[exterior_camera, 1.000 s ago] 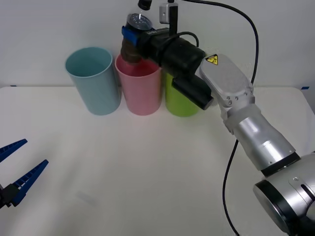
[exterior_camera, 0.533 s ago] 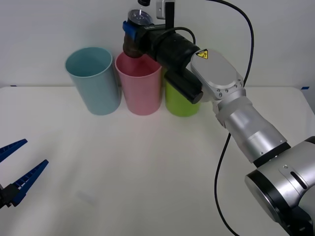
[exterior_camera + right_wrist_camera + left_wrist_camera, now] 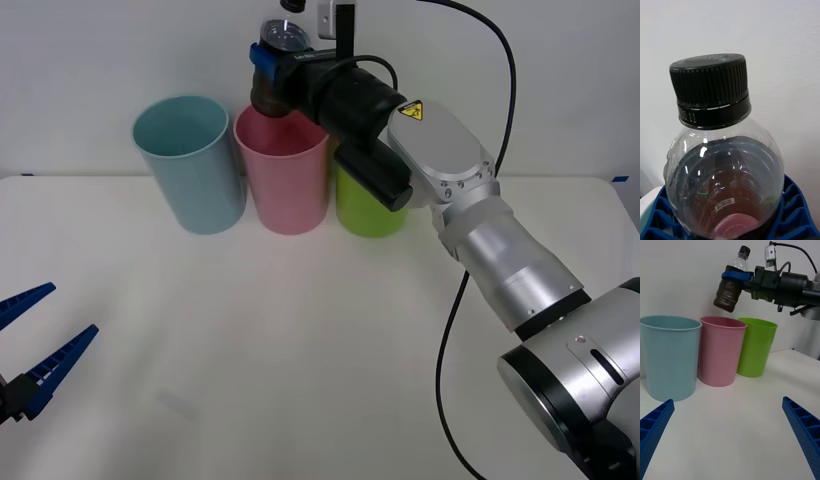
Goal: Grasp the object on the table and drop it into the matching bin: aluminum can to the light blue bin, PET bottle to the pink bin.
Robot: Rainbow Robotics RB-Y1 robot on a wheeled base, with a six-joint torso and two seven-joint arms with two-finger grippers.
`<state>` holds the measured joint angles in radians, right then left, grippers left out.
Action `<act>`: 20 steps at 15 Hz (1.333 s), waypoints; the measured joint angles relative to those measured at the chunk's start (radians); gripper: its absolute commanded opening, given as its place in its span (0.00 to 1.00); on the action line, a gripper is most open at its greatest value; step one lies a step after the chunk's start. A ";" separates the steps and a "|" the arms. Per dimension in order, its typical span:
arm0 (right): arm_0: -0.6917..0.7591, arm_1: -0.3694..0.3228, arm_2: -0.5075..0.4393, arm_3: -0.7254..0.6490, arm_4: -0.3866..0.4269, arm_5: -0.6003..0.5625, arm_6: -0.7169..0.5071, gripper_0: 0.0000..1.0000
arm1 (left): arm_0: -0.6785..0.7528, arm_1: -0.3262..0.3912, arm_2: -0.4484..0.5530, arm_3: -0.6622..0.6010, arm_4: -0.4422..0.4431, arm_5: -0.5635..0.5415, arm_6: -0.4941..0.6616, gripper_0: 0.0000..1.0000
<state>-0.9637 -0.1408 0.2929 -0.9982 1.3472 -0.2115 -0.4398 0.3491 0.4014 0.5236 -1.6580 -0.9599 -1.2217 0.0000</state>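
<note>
My right gripper (image 3: 268,66) is shut on the PET bottle (image 3: 272,72), a small clear bottle with a black cap (image 3: 709,90) and dark lower part. It hangs tilted just above the rim of the pink bin (image 3: 283,170), as the left wrist view also shows for the bottle (image 3: 732,283) and the pink bin (image 3: 718,350). The light blue bin (image 3: 190,162) stands to the pink one's left. My left gripper (image 3: 35,340) is held open above the table's near left, far from the bins.
A lime green bin (image 3: 368,205) stands right of the pink one, partly behind my right arm. All three bins line the table's back edge against a white wall. The white table (image 3: 300,350) in front is bare.
Over the last second my right gripper moved slightly with the bottle, then held still above the pink bin. The left arm has not moved.
</note>
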 measured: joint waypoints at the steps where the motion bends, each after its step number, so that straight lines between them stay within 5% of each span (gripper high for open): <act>1: 0.000 -0.001 0.000 0.000 0.000 0.004 0.002 1.00 | 0.000 0.000 0.000 0.000 0.000 0.000 0.000 1.00; 12: 0.015 -0.023 0.000 -0.012 -0.013 -0.006 0.021 1.00 | 0.000 0.000 0.000 0.000 0.000 0.000 0.000 1.00; 20: 0.210 -0.110 0.027 -0.279 -0.013 -0.041 0.014 1.00 | 0.000 0.000 0.000 0.000 0.000 0.000 0.000 1.00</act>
<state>-0.7535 -0.2510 0.3202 -1.2774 1.3343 -0.2521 -0.4253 0.3490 0.4014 0.5236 -1.6580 -0.9599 -1.2217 0.0000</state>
